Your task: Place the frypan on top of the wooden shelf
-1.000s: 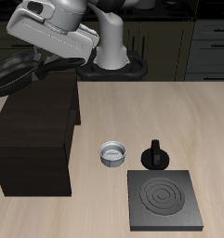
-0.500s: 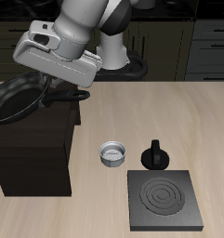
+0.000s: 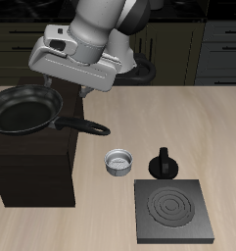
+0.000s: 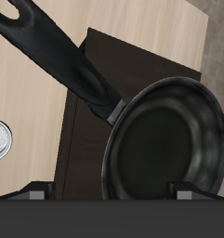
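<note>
**Hovering over the pan on the shelf**

Sitting flat on the shelf's [image 3: 36, 157] top, the pan [image 3: 26, 108] has its bowl mostly on the dark wood and its handle [image 3: 82, 126] reaching out past the shelf edge toward 4 o'clock in the exterior view, over the bare table [image 3: 188, 118]. My gripper [image 3: 82, 90] hangs just above the pan's rim, near where the handle joins. In the wrist view only the tips of my fingers [image 4: 183, 192] show, spread apart on either side of the pan's rim and gripping nothing. On the table past the handle's end stands a small pot [image 3: 118, 162], beside it a black knob [image 3: 164, 164], and nearer the front edge the stove plate [image 3: 173, 212].
</note>
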